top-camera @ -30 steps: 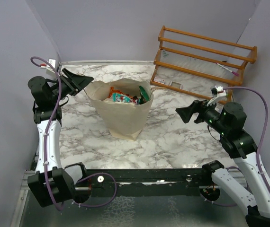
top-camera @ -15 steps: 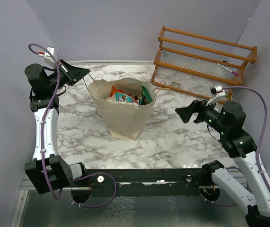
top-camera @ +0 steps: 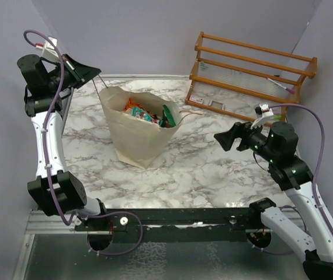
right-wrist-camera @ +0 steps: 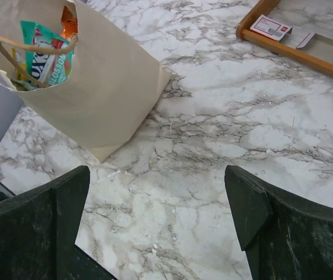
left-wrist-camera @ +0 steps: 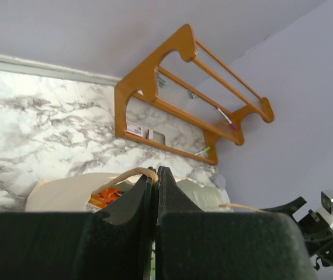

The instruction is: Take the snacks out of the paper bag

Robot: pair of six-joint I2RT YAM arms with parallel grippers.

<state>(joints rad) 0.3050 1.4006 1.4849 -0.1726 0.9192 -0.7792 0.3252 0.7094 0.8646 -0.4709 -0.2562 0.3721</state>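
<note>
Two left fingers now clamp the handle — paper bag dragged leftward.

Snacks mostly hidden inside paper bag

Bare bench lies open from 3 o'clock to the paper bag at 10. The wooden rack blocks 1 o'clock. The left gripper crowds the bag's open mouth from 10.
</note>
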